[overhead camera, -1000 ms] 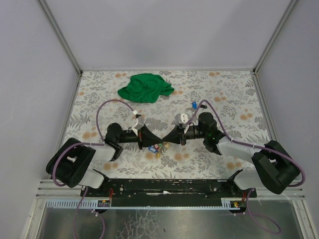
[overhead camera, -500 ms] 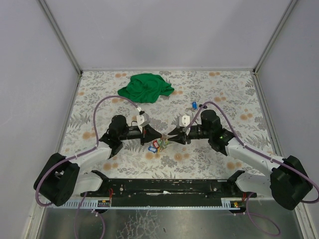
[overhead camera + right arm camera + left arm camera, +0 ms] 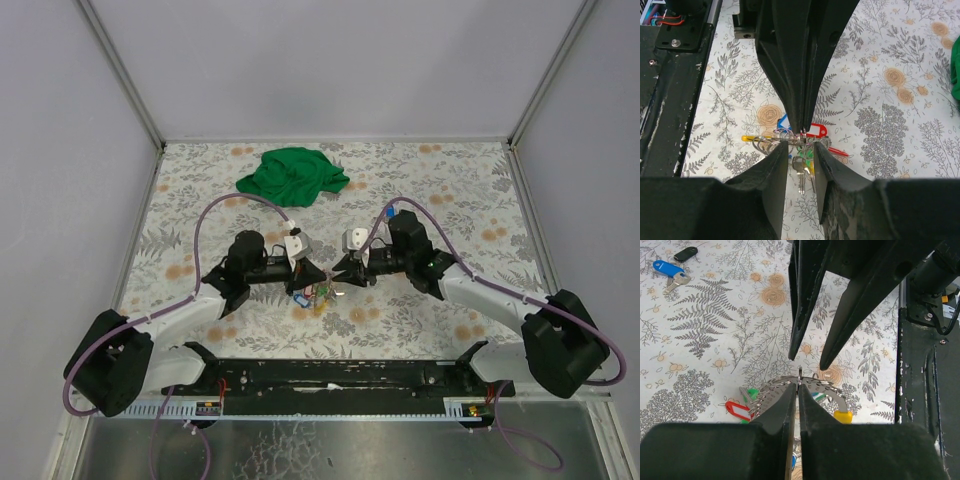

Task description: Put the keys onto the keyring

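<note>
Both arms are nose to nose on the flowered table [image 3: 470,190], on the near side of the green cloth [image 3: 292,176] and well apart from it. The left gripper [image 3: 798,390] has its fingers pressed together, clamped on the thin wire of the keyring [image 3: 812,382], right at the top of the loop. The keys [image 3: 805,157] sit bunched under that pinch: red, yellow, blue and green heads fanned out just below the tips.

The right gripper [image 3: 800,146] has its jaws apart with nothing between them, and here's the relation that matters: the ring lies dead ahead of it, just beyond its tips, with the left fingertips pointing straight back at it. The two grippers share one line, and the loop sits across that line. One silver blade in the bunch points its long axis towards the right jaws, so it looks like an end-on approach.

My read is that the right arm is the free one and the nearer one for any work on the ring.

A loose blue key [image 3: 667,269] lies on the cloth's side of the bunch, well apart from it and not yet on the ring.
</note>
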Controlling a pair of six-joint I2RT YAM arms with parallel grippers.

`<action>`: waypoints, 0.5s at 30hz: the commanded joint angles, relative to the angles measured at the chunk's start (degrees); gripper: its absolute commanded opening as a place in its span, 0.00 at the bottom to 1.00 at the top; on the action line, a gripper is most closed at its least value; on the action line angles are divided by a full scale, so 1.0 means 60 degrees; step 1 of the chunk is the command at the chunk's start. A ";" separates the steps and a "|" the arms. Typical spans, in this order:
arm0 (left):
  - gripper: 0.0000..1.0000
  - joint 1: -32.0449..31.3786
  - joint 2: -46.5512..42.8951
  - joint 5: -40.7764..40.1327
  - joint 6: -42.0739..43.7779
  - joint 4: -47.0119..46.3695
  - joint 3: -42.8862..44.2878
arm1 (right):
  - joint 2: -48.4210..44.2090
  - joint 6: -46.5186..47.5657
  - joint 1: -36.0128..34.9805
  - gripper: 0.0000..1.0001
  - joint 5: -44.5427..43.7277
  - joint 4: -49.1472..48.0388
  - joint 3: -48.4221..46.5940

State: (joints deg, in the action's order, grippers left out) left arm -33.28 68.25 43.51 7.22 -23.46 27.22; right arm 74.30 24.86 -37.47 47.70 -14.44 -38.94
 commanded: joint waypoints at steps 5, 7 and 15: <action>0.00 -0.0178 -0.0141 -0.0335 0.0328 0.0319 0.0343 | 0.0346 0.0258 -0.0002 0.33 0.0313 -0.0216 -0.0585; 0.00 -0.0192 -0.0151 -0.0361 0.0334 0.0334 0.0349 | 0.0434 0.0259 0.0006 0.32 0.0333 -0.0216 -0.0612; 0.00 -0.0240 -0.0127 -0.0359 0.0336 0.0362 0.0377 | 0.0815 0.0382 0.0005 0.25 0.0439 0.0013 -0.0777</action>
State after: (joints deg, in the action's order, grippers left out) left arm -34.15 68.16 41.93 8.23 -20.99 27.53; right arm 78.56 25.96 -37.47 48.29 -14.37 -40.40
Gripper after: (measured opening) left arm 0.008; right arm 0.272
